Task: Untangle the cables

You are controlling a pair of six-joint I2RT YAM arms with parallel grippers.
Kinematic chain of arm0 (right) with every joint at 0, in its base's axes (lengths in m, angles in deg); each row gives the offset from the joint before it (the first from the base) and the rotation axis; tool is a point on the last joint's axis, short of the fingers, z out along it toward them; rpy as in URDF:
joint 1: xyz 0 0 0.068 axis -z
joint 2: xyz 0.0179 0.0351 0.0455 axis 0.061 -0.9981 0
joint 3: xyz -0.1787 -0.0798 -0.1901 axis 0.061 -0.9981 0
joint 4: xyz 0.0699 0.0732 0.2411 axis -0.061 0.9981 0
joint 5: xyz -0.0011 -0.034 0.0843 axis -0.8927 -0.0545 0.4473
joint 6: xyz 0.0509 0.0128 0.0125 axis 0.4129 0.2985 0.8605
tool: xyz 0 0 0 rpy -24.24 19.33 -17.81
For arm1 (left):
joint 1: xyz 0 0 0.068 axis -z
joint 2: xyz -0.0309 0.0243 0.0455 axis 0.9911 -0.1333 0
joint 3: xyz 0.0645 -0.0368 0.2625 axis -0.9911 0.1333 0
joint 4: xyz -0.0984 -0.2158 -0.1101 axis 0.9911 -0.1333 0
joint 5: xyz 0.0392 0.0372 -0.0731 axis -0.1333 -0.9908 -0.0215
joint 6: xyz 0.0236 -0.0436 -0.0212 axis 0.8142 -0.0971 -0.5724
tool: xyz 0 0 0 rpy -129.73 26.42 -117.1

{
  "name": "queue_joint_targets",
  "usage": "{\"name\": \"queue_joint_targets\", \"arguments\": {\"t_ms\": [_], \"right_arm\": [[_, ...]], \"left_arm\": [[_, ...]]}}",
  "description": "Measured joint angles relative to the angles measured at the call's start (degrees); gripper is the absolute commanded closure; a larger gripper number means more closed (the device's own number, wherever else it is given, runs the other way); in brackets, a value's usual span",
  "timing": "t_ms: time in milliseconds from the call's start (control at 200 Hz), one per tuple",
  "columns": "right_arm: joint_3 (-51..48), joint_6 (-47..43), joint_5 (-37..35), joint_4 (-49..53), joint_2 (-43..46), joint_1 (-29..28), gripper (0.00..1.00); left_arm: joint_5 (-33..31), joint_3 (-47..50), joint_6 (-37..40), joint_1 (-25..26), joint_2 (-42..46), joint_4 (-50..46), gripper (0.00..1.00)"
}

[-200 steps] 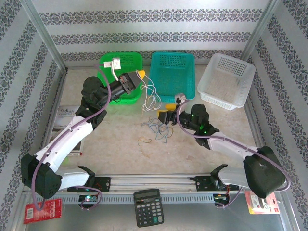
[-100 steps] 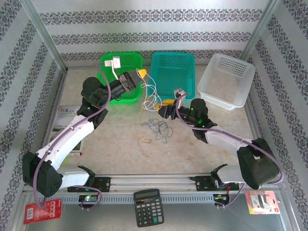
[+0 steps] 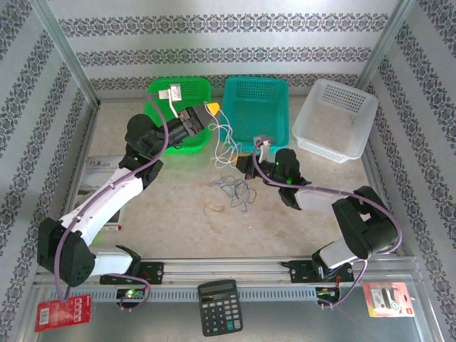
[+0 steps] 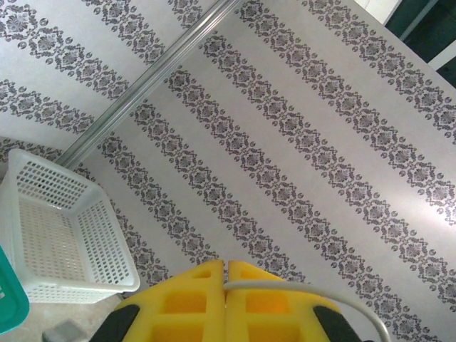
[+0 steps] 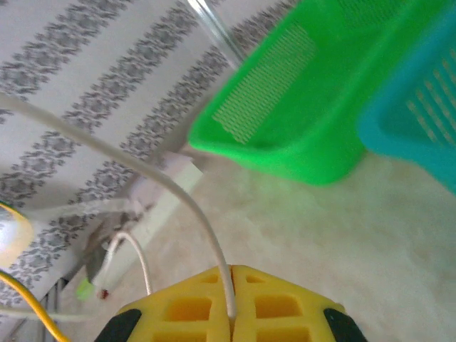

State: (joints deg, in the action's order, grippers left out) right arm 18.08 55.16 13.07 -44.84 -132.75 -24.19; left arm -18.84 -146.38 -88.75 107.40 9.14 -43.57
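Whitish cables [image 3: 226, 139]: pinched in the closed left gripper [image 4: 226, 278] and right gripper [image 5: 231, 278], held aloft toward the far edge of the table [image 3: 178, 206], presumably to part the tangle.

cables [image 3: 231, 187]: strands too fine from above to tell which crosses which;
booklet [image 3: 96, 167]: part covered by left arm [image 3: 107, 196]; print unreadable;
green basket [image 5: 299, 135]: blurred;
teal basket [image 5: 413, 121]: blurred, cut by right edge;
white basket [image 4: 107, 242]: cut by left edge;
red packet [image 3: 63, 311]: lettering too small
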Motion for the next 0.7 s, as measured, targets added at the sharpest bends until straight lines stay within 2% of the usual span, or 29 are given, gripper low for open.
{"name": "queue_joint_targets", "arguments": {"t_ms": [195, 470, 610, 699], "right_arm": [[-8.52, 1.27, -6.14, -1.51, -2.73, -1.53, 1.00], [-12.55, 1.55, -10.40, -3.65, -4.70, -4.87, 1.00], [-12.72, 1.92, -11.37, -3.54, -4.52, -5.11, 0.68], [-12.85, 1.51, -11.93, -2.75, -3.39, -5.18, 0.55]], "left_arm": [[-0.02, -6.56, -0.09, -0.17, -1.05, -0.35, 1.00], [-0.09, -12.28, 0.22, -0.74, -1.01, -0.81, 1.00], [-0.79, -12.31, 1.05, -1.44, -1.01, -2.95, 1.00], [-1.60, -12.28, 2.14, -1.99, -1.01, -4.44, 1.00]]}}
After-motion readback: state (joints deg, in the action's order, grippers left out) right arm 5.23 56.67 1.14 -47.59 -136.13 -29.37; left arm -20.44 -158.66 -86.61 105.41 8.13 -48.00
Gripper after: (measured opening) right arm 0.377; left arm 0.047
